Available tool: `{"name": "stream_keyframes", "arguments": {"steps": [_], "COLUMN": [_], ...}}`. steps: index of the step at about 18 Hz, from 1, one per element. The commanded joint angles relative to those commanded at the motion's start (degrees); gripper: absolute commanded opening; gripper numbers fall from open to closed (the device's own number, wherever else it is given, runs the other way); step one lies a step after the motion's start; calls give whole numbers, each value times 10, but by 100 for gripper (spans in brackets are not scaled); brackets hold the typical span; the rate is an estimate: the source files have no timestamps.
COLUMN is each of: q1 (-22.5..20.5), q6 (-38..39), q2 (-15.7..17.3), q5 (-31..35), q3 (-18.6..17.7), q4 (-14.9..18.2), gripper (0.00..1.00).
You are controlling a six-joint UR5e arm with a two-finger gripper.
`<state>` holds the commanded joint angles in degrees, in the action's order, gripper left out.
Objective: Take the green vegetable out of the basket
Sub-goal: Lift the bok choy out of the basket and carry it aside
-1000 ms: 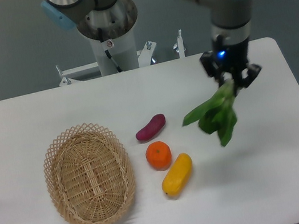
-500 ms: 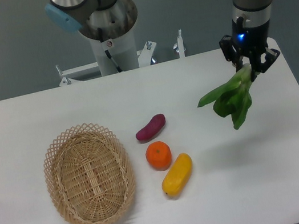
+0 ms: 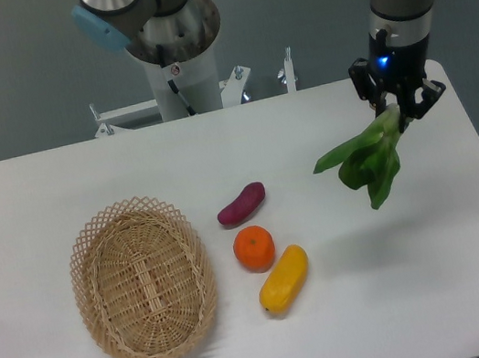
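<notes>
Since one second ago the hand [image 3: 400, 110] is carrying the green vegetable [image 3: 368, 159] farther away from the basket [image 3: 143, 279], toward the counter's [image 3: 83, 183] far right side.
It is pinching the pale stem end, so the dark leaves are hanging free above the counter, well apart from the basket, beyond the purple sweet potato [image 3: 241, 204], orange [image 3: 253, 247] and yellow fruit [image 3: 283, 279] lying beside the basket.
</notes>
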<state>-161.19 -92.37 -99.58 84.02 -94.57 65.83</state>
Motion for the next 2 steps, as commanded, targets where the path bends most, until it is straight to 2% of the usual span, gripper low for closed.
{"name": "stream_keyframes", "arguments": {"steps": [2], "q1": [0], "q6": [1], "q2": [0], "q5": [-7], "q3": [-1], "q4": [0], "gripper": [41]}}
